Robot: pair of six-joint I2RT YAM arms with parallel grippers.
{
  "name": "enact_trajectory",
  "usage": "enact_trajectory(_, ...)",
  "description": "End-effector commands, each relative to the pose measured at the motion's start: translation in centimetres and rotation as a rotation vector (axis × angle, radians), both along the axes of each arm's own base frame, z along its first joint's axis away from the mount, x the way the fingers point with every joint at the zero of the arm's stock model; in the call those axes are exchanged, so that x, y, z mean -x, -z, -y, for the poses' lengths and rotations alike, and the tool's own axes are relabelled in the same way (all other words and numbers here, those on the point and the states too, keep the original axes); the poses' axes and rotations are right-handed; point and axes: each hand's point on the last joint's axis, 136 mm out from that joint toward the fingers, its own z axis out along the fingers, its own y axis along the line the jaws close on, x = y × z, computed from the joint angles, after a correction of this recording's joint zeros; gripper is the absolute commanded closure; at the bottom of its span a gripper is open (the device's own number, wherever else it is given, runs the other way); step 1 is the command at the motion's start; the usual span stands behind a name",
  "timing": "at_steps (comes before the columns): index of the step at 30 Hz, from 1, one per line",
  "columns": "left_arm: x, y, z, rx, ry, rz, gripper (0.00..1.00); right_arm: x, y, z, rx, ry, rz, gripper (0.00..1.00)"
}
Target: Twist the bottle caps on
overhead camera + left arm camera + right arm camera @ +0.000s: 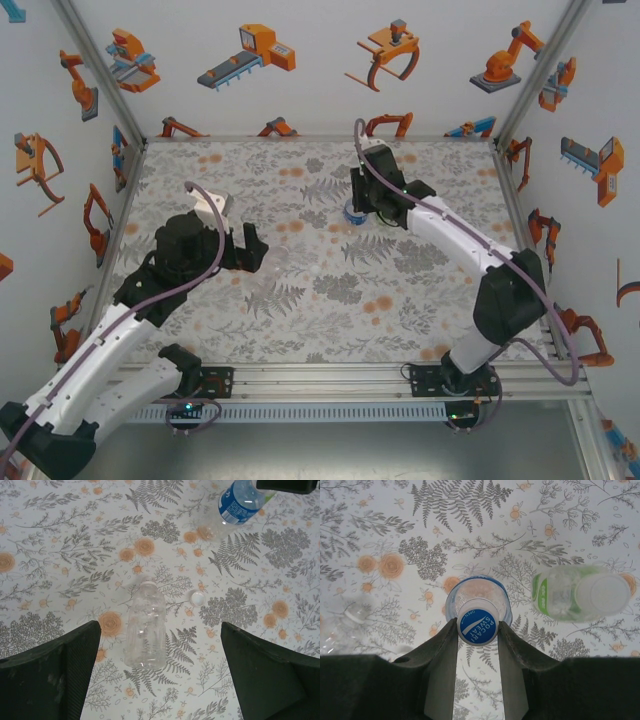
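In the right wrist view my right gripper [478, 626] is shut on a bottle cap [477, 620] with a blue printed top, sitting on the neck of the upright blue-label bottle [454, 600]. From above, that gripper [360, 208] hovers over the bottle [352, 213] at mid-back. A green-tinted bottle [560, 597] just right of it carries a white cap [602, 592]. My left gripper [160, 680] is open above the table; the plain clear bottle [145, 627] lies on its side ahead of the fingers [60, 675]. Beside its neck lies a loose white cap [198, 598]. The blue-label bottle [237, 502] shows further off.
The floral tablecloth [330, 300] covers the table, walled by white panels and an aluminium frame [320, 137]. The left gripper [250, 245] hangs over the left-centre. The right arm [470, 260] stretches diagonally across the right half.
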Motion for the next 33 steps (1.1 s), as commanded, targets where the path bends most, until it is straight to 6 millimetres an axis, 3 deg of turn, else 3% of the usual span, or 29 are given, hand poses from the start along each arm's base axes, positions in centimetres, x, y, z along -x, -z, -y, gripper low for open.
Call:
enact_trajectory(1, 0.8, -0.2, -0.2, 0.01, 0.025, 0.0, 0.03, -1.5, -1.1, -0.8, 0.015, -0.037, 0.06, 0.97)
enact_trajectory(5, 1.2, 0.0, -0.3, 0.013, 0.028, -0.001, 0.03, -1.9, 0.2, -0.9, 0.045, -0.047, 0.043, 0.86)
enact_trajectory(9, 1.4, 0.4, -0.4, 0.006, 0.031, -0.014, 0.03, -1.8, 1.3, -1.2, 0.048, -0.059, 0.013, 0.63)
enact_trajectory(15, 1.5, 0.9, 0.0, 0.002, 0.051, -0.032, 0.03, -1.8, 0.7, -1.2, 0.048, -0.058, 0.008, 0.48)
enact_trajectory(23, 0.9, 3.1, 0.9, -0.041, 0.066, -0.131, 0.03, -1.4, -2.2, -1.0, 0.026, -0.062, 0.044, 0.42)
enact_trajectory(27, 0.3, 5.1, 0.8, -0.113, 0.05, -0.211, 0.0, -0.3, -3.9, -0.6, -0.003, -0.065, 0.066, 0.41)
enact_trajectory(33, -0.7, 8.1, 0.3, -0.241, 0.013, -0.314, 0.05, 1.8, -5.7, 0.2, -0.076, -0.053, 0.076, 0.41)
